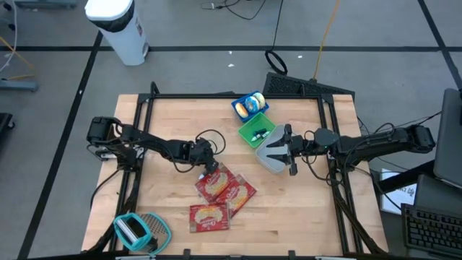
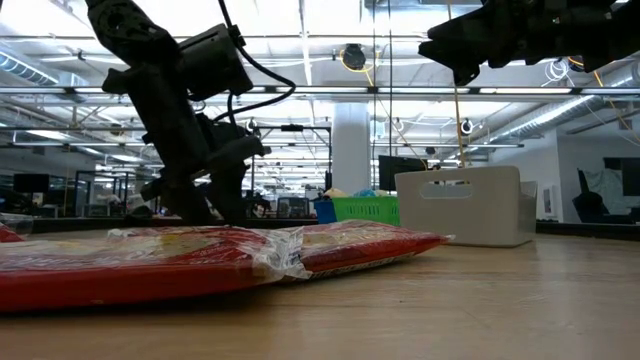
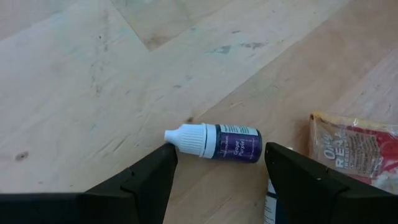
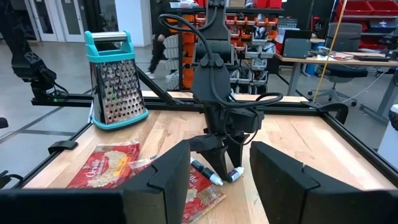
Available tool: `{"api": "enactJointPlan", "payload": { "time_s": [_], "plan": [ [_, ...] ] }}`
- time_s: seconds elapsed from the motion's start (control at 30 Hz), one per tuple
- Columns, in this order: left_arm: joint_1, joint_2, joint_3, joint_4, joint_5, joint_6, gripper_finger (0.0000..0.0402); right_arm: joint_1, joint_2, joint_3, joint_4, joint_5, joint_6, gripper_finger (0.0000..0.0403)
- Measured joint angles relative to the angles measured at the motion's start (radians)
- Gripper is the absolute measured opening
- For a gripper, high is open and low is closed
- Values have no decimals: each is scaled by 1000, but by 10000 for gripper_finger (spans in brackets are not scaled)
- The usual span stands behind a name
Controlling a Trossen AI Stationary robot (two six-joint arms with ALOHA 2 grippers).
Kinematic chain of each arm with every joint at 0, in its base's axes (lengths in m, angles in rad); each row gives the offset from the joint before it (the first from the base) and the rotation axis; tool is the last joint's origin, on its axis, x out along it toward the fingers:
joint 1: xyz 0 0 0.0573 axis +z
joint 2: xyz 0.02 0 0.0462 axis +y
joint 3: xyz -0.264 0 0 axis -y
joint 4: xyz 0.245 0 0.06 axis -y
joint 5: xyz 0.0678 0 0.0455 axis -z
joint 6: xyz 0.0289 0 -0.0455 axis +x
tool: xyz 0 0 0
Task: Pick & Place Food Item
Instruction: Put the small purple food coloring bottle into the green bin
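Three red food packets (image 1: 216,196) lie flat and overlapping on the wooden table, and they fill the foreground of the low view (image 2: 200,262). A small dark-purple dropper bottle with a white cap (image 3: 217,142) lies on its side beside the nearest packet (image 3: 357,152). My left gripper (image 3: 217,152) is open and slants down over the bottle, one finger off each end, just above the table (image 4: 225,163). My right gripper (image 1: 285,150) is open and level, high above a white bin (image 2: 460,205), with nothing between its fingers.
A green basket (image 1: 256,130) and a blue bowl of food (image 1: 250,106) stand at the far middle. A teal-framed grater (image 1: 141,231) stands at the near left corner. A second small dropper bottle lies beside the first. Bare wood lies at the near right.
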Motion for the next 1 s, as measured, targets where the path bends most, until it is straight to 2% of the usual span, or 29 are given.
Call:
{"api": "enactJointPlan", "payload": {
  "time_s": [0.3,0.43,0.83,1.0],
  "plan": [
    [2,1,0,-7,-32,-121,255,0,0,0,0,0,0,155],
    [2,2,0,-9,-33,-50,255,0,0,0,0,0,0,155],
    [6,2,1,-99,-49,-62,255,0,0,0,0,0,0,155],
    [7,1,0,-104,-33,-18,255,0,0,0,0,0,0,155]
  ]
}}
